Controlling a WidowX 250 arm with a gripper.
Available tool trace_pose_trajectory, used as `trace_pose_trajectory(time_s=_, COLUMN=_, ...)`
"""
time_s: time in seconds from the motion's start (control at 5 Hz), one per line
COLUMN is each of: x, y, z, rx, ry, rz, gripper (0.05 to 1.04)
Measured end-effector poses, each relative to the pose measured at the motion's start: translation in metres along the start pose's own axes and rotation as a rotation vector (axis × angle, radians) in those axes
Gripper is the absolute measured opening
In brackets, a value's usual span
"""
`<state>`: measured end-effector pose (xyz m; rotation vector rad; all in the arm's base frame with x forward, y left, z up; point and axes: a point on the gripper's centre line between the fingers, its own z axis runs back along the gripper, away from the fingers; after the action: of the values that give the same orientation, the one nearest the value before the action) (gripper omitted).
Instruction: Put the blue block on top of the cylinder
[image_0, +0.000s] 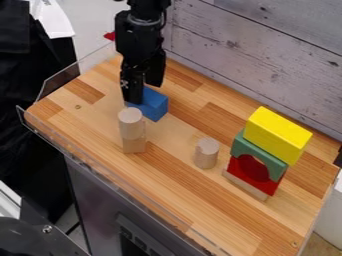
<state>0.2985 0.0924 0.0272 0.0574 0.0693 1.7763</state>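
The blue block (157, 106) is low over the surface (180, 131), in the half towards the short upper-left edge, directly beneath the black tool (144, 94). The tool reaches down to it and hides part of its top; whether it is released or clenched on the block I cannot tell, nor whether the block's underside touches the wood.

Just beside the block, on the side towards the long front edge, an upright pale cylinder (131, 123) stands on a small wooden block (134, 145). Nothing lies on that cylinder's top. A second pale cylinder (206, 154) stands upright by itself near the middle of the surface, well apart from the blue block.

Farther out, near the short right-hand edge, is a stack: a pale wooden strip (244, 184) at the bottom, a red piece (268, 185) on it, a green arch (258, 155) above that, and a yellow block (277, 134) on top. A pale boarded wall (250, 52) runs along the long back edge, and a clear guard (59, 84) borders the upper-left edge.
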Motion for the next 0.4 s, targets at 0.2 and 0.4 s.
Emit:
trace_pose_trajectory(time_s=0.2, x=-0.0008, y=-0.0029, z=-0.0049, rx=0.009, ry=0.007, rz=0.004, gripper=0.674)
trace_pose_trajectory(time_s=0.4, x=-0.0013, y=-0.0063, z=-0.0053, rx=-0.009, ry=0.011, rz=0.009, gripper=0.540)
